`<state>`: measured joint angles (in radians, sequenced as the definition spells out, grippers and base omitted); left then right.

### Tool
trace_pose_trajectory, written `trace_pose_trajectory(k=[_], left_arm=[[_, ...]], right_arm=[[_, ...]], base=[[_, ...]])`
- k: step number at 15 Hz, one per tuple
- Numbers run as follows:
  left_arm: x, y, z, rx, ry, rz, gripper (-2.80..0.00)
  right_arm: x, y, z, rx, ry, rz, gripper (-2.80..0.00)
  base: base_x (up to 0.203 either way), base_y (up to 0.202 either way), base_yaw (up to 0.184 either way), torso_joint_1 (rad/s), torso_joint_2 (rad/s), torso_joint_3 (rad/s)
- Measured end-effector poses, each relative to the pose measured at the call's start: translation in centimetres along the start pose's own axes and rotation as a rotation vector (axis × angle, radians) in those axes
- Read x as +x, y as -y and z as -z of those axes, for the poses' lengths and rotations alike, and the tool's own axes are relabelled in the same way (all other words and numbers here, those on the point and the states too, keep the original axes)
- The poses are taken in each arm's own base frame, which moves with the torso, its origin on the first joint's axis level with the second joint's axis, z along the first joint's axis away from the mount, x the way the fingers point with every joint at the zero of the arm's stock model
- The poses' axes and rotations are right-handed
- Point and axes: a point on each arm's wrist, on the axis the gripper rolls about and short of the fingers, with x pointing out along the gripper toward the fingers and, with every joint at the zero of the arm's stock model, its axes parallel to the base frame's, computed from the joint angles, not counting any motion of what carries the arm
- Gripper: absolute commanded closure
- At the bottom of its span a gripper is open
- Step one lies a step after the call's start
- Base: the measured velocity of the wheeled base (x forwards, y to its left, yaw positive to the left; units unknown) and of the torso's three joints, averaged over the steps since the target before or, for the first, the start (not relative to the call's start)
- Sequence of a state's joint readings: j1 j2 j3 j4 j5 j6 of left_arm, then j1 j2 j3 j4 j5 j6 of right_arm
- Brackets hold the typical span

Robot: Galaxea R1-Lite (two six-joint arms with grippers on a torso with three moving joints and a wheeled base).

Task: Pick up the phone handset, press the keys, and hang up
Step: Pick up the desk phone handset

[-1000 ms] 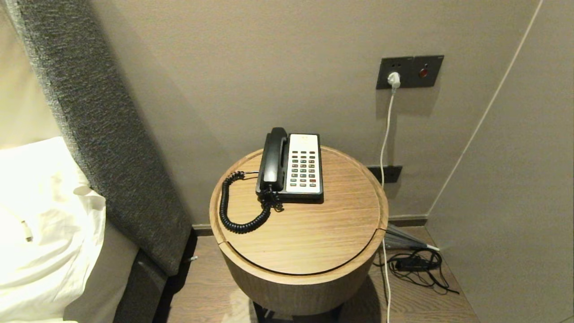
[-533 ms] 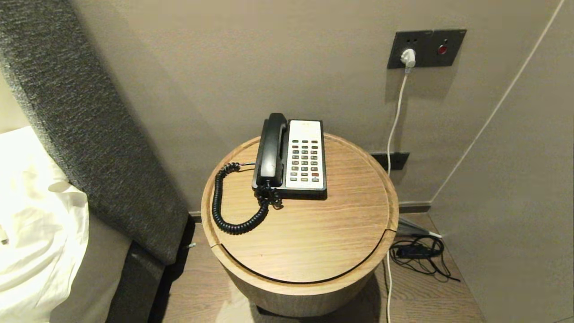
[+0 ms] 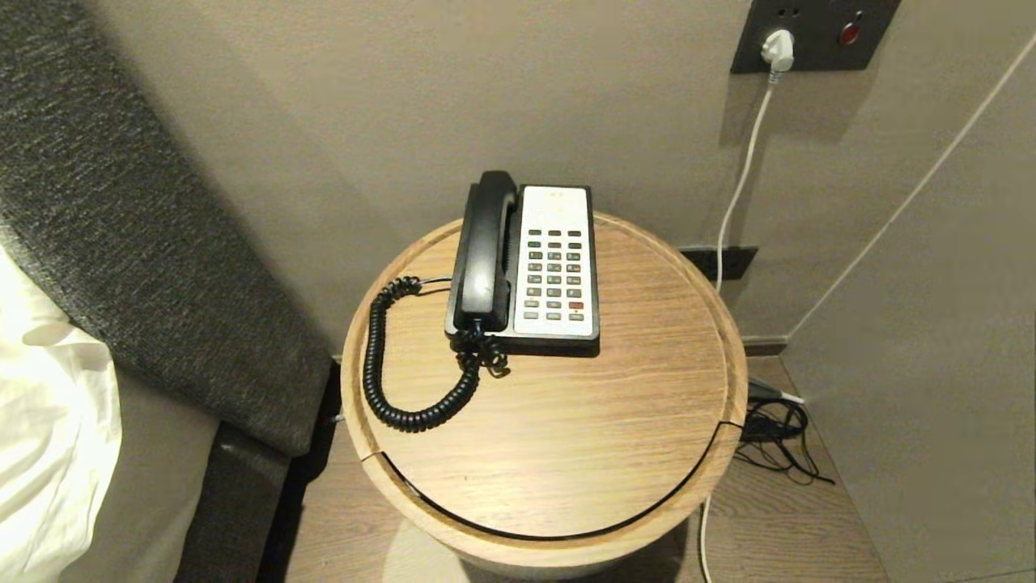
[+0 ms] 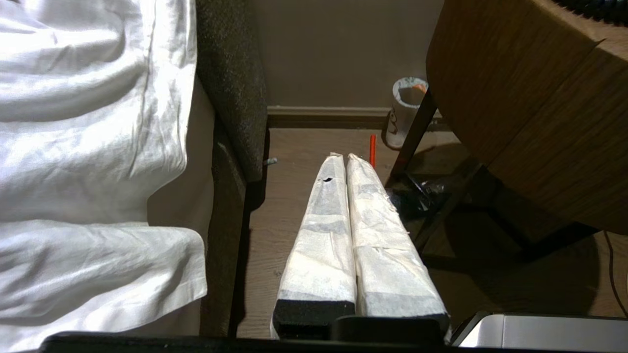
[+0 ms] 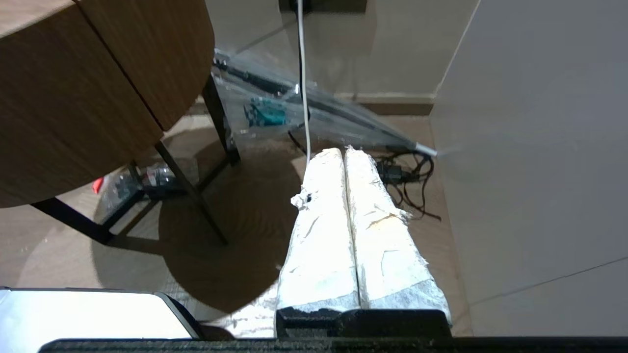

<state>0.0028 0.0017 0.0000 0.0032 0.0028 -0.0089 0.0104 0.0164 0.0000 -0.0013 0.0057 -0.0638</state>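
One round wooden bedside table (image 3: 566, 421) fills the middle of the head view, set into the corner between the padded grey headboard (image 3: 137, 243) and the wall, presumably so that a phone can be reached from the bed. The white bedding (image 3: 40, 437) is seen at the left edge. On the far half of the tabletop the phone base (image 3: 557, 267) is placed with its keypad facing up and toward the robot, which leaves the keys open to a press from above. The phone handset (image 3: 484, 251) is laid in its cradle along the base's left side, lengthwise, untouched; its coiled cord (image 3: 388, 380) is looped out over the bare wood to the left and front, slack enough, it is judged, to allow a lift. A white cable (image 3: 740, 186) is run down from a wall socket behind the table.

Neither arm is seen from the head. The left gripper (image 4: 343, 159) is held low beside the table, over the floor, its two padded fingers pressed together with nothing between them. The right gripper (image 5: 343, 152) is likewise hung low on the table's other side, fingers closed and empty. No step of the task appears begun.
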Motion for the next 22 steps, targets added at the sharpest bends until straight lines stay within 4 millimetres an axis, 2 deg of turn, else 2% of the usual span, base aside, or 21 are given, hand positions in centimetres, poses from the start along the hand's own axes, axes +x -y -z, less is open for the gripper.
trace_pose_trajectory(k=[13,22], left_arm=[[0.00,0.00,0.00,-0.001,0.000,0.000,0.00],[-0.01,0.00,0.02,0.026,-0.004,0.003,0.00]], right_arm=[[0.01,0.00,0.00,0.000,-0.001,0.000,0.00],[0.01,0.00,0.00,0.000,-0.001,0.000,0.00]], base=[[0.000,0.000,0.000,0.002,0.00,-0.196],[0.000,0.000,0.000,0.000,0.00,-0.015]])
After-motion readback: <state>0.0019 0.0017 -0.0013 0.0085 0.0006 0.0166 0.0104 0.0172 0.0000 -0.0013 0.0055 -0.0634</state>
